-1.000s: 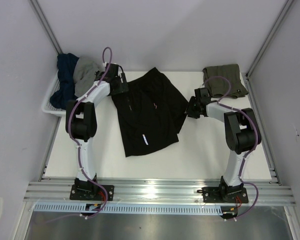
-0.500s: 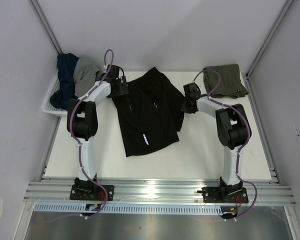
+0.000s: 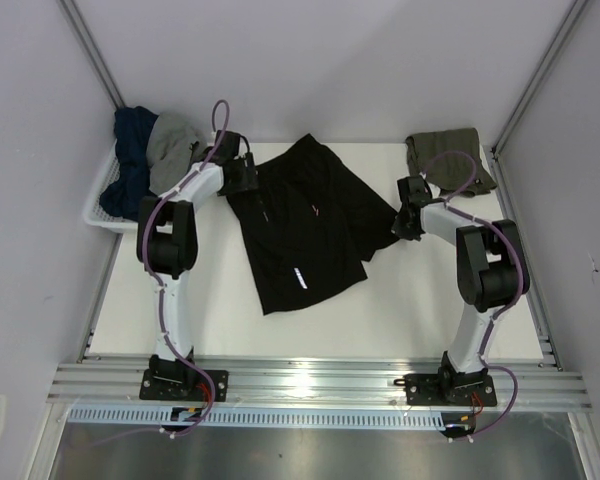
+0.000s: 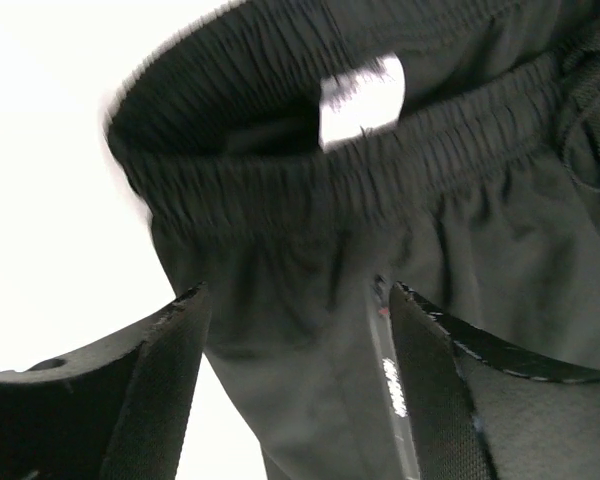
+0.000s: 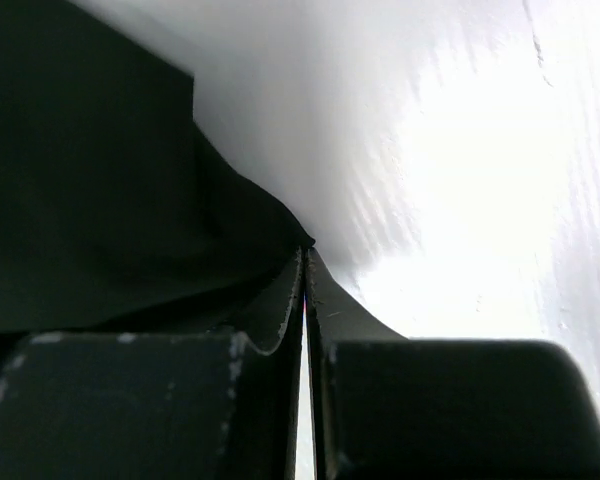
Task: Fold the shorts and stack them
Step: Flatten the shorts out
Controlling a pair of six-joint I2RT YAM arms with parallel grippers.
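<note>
Black shorts (image 3: 305,215) spread out centrally; olive shorts (image 3: 460,143) folded far right

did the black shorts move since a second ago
Yes. The black shorts have shifted right: their right edge is drawn out toward the olive shorts, pinched in the shut right pincer.

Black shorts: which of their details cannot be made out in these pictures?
- Left wrist view: the black shorts are blurred; the white mark inside the open left pincer is unreadable.
- Right wrist view: the shut right pincer hides how much cloth it pinches.
- Top view: the left arm covers a waistband corner; the marks are too small to read.
</note>
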